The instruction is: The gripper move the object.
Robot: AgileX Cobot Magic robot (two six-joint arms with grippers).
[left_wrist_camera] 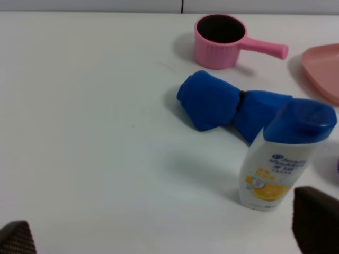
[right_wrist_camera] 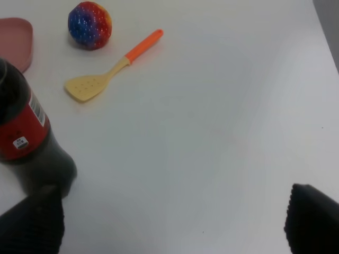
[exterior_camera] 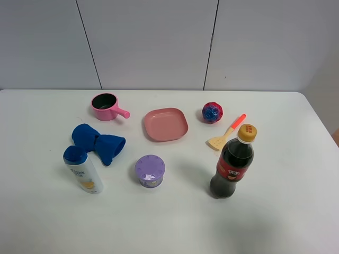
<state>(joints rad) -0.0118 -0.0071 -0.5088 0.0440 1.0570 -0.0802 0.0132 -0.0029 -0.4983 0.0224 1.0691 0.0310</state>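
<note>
The small white bottle with a blue cap and an orange-yellow label (exterior_camera: 83,170) stands upright at the front left of the table, just in front of a blue cloth (exterior_camera: 98,142). It also shows in the left wrist view (left_wrist_camera: 278,164). My left gripper (left_wrist_camera: 164,235) is open and empty; its fingertips (left_wrist_camera: 315,222) show only at the frame corners, one close beside the bottle. My right gripper (right_wrist_camera: 172,222) is open and empty, with the dark cola bottle (right_wrist_camera: 24,137) beside one fingertip. Neither arm shows in the exterior high view.
The cola bottle with a yellow cap (exterior_camera: 233,166) stands front right. A purple lidded cup (exterior_camera: 150,170) sits front centre. A pink pot (exterior_camera: 106,107), pink plate (exterior_camera: 165,124), red-blue ball (exterior_camera: 212,112) and spatula (exterior_camera: 226,132) lie further back.
</note>
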